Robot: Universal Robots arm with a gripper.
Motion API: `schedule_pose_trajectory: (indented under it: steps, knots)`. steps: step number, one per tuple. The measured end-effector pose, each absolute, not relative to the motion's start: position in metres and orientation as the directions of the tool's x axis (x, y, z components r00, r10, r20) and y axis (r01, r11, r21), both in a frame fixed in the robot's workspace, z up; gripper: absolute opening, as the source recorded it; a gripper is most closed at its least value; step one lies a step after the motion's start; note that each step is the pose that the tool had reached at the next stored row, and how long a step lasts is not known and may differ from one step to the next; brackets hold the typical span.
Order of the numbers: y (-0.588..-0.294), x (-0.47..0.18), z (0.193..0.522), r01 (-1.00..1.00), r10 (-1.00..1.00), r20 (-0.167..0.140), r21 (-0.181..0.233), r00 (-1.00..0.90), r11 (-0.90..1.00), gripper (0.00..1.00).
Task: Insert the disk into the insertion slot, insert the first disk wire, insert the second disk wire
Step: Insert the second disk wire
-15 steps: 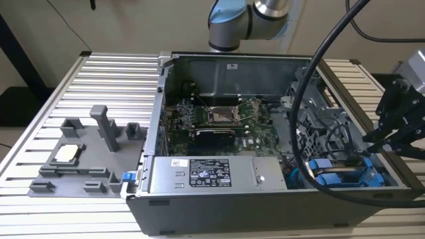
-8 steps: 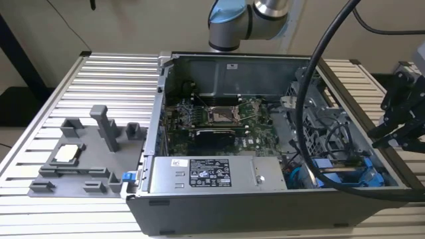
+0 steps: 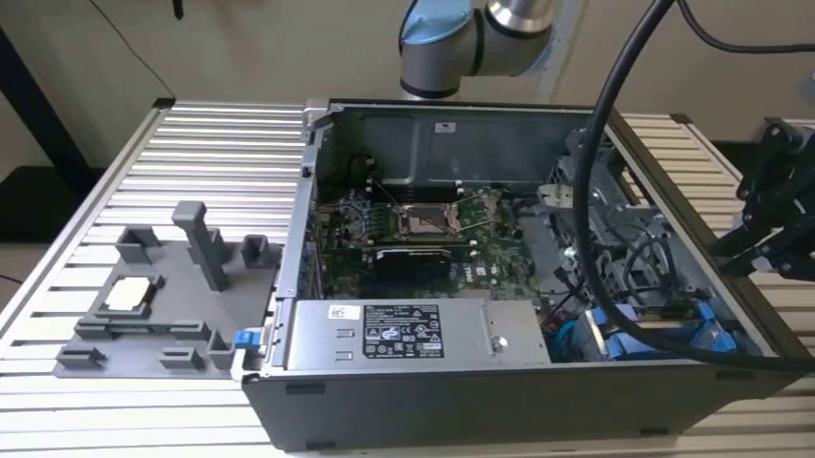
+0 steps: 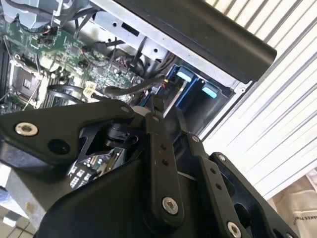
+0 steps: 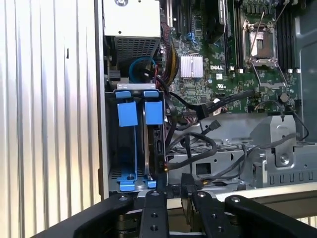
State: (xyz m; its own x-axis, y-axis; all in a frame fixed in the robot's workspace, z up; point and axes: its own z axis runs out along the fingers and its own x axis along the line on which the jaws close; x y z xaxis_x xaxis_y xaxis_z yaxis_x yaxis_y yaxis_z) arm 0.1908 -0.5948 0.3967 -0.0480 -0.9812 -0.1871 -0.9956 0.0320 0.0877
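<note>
Disk (image 5: 153,113) looks seated in the insertion slot (image 5: 108,139), so the first-wire step seems in hand; loose wires (image 5: 203,110) lie beside it. Gripper (image 5: 184,188) hovers near the case edge, fingers pinched together and empty. Next move likely calls for a precise connector grasp.

One open computer case (image 3: 510,401) on one slatted counter (image 3: 217,153). Inside it: one motherboard (image 3: 421,239), one processor socket (image 3: 429,221), one silver labelled box (image 3: 407,334), two blue carriers (image 5: 127,114). Beside it: one grey fixture (image 3: 153,296).
</note>
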Motion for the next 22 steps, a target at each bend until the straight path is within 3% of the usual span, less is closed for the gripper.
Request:
schedule_pose_trajectory:
  steps: [14, 22]
  knots:
    - [-0.566, 0.167, 0.396, -0.999, -0.982, -0.183, 0.029, -0.037, 0.032, 0.27]
    - [-0.551, 0.158, 0.392, -1.000, -0.991, -0.129, 0.006, -0.024, 0.023, 0.27]
